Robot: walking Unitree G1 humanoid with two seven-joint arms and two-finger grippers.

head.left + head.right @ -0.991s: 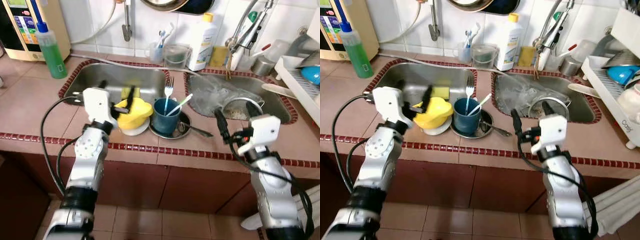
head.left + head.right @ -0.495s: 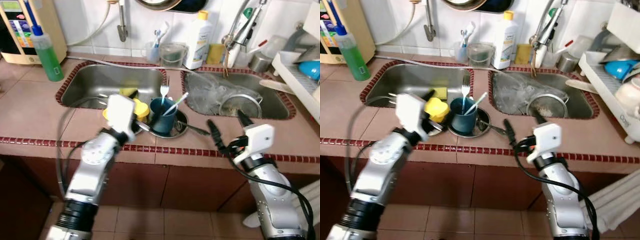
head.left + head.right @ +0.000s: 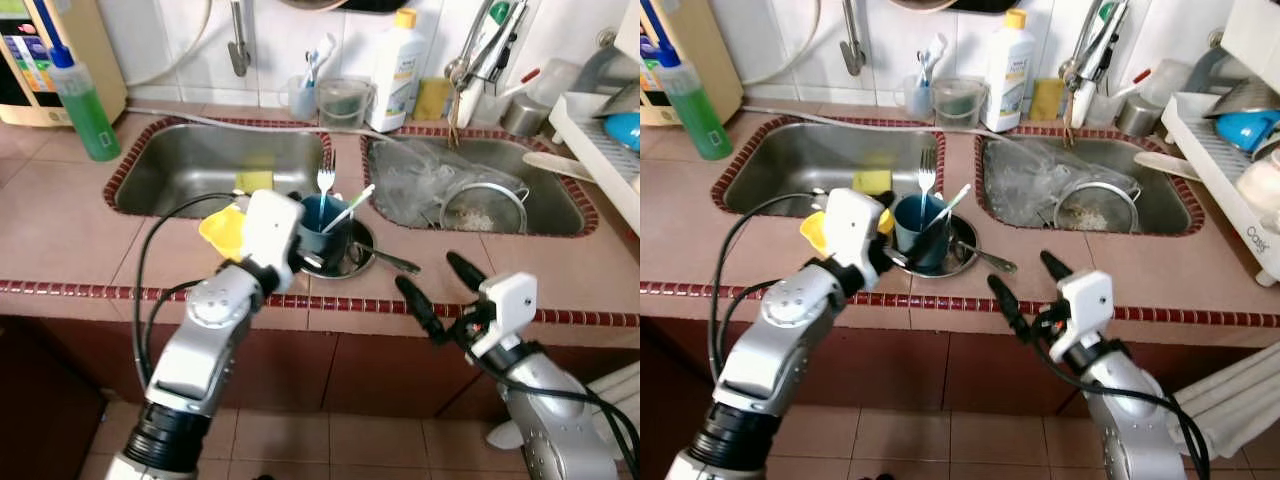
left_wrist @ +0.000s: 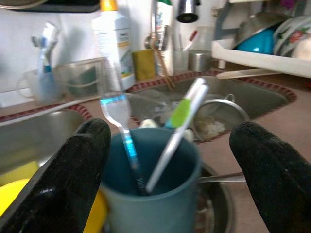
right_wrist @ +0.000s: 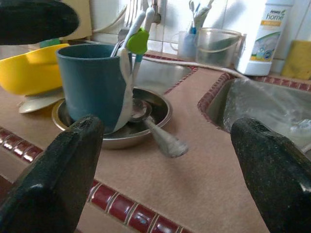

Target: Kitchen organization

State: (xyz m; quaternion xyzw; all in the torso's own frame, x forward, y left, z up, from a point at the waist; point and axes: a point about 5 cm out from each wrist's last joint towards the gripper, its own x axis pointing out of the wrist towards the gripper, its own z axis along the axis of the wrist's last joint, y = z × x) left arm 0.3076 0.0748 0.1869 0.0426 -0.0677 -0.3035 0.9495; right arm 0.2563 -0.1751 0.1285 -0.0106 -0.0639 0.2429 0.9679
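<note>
- Two grippers hang over the front edge of the tiled counter (image 3: 60,240), both pointed at the same small stack of dishes between the two sinks.
- The dark blue plastic cup (image 3: 326,226) stands upright in a shallow round steel dish (image 3: 962,262). It holds a silver fork (image 3: 324,181) and a white toothbrush with a green grip (image 4: 181,114), both leaning on its rim, probably left there to drain.
- A metal spoon (image 5: 158,134) lies with its bowl in the dish and its handle out over the counter.
- The left gripper (image 4: 170,160) has its black fingers (image 4: 73,179) spread wide, one on each side of the cup and apart from it. It grips nothing yet; the straddle reads as lining up for a grasp.
- A yellow plastic bowl (image 3: 224,230) sits just beside the cup, tight against the left wrist, so closing there risks nudging it.
- The right gripper (image 3: 441,290) hovers near the red edge tiles, well short of the dish. Its fingers (image 5: 53,174) are wide apart and empty, likely waiting its turn.
- A wire strainer (image 3: 484,207) and crumpled clear plastic (image 3: 415,185) lie in the right-hand steel sink (image 3: 560,215). A white dish rack (image 3: 1230,200) stands beyond it, a sensible home for the cup.
- The loose cutlery could tip out if the cup is lifted at a tilt.
</note>
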